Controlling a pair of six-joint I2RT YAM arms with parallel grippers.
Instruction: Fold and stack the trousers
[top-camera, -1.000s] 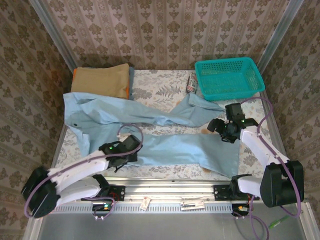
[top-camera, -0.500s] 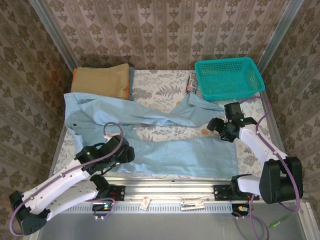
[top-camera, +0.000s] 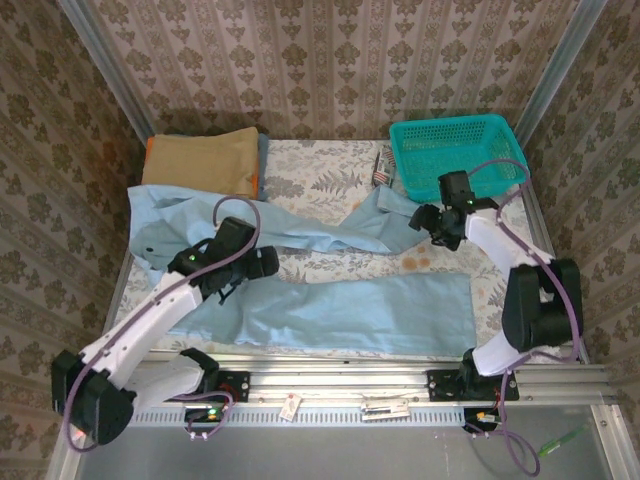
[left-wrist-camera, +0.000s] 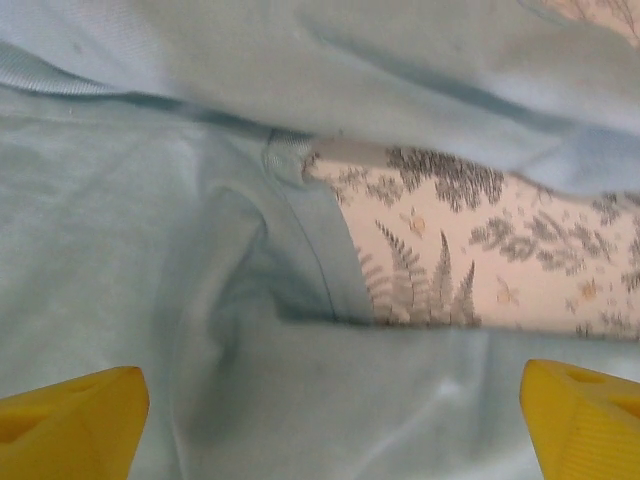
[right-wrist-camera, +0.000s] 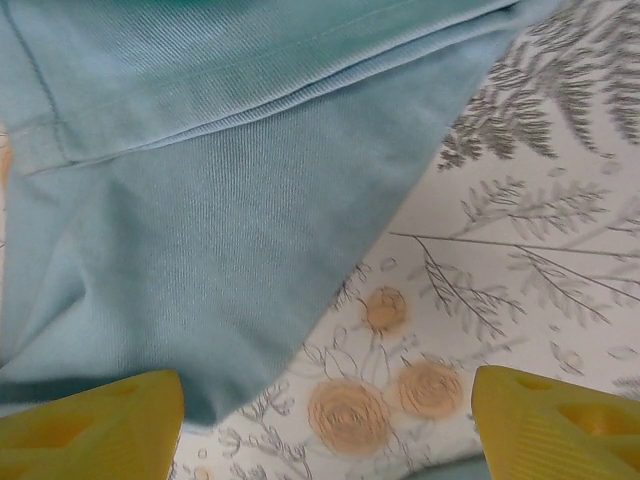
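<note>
Floral table (top-camera: 322, 172), pale-blue trousers (top-camera: 345, 312) spread out, folded garments (top-camera: 202, 160), teal basket (top-camera: 458, 156)

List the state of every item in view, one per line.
trousers, unfolded, flat, legs splayed apart
left end effector, open, above the crotch
right end effector, open, over the far leg's hem
basket, upright, empty
tan garment, folded, atop the orange garment

Found the trousers (top-camera: 330, 310) spread on the tabletop (top-camera: 320, 165): waist at centre left, one leg along the lower middle, the other slanting to upper right. Noted a folded stack (top-camera: 200, 160) upper left, a basket (top-camera: 458, 155) upper right.
</note>
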